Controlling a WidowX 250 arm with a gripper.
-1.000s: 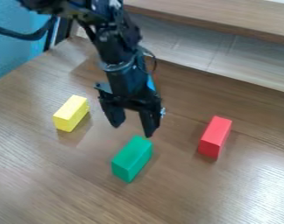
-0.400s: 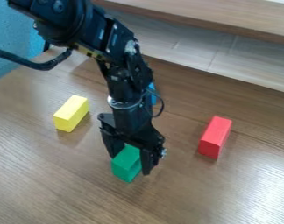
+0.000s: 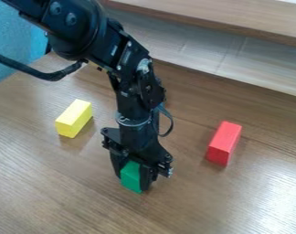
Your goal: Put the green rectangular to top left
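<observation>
Lowered and narrowed: one gripper (image 3: 133, 180), clamped on green block (image 3: 130, 178), lower centre. Advised: firm hold, straight lift, then carry toward upper left.

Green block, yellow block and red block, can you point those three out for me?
Green block (image 3: 131, 177), camera view: the middle of its visible part.
Yellow block (image 3: 73, 114), camera view: on its top face.
Red block (image 3: 224, 140), camera view: on its top face.

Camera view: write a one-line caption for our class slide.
A black gripper grips the green block on a wooden table, between yellow and red blocks.
</observation>
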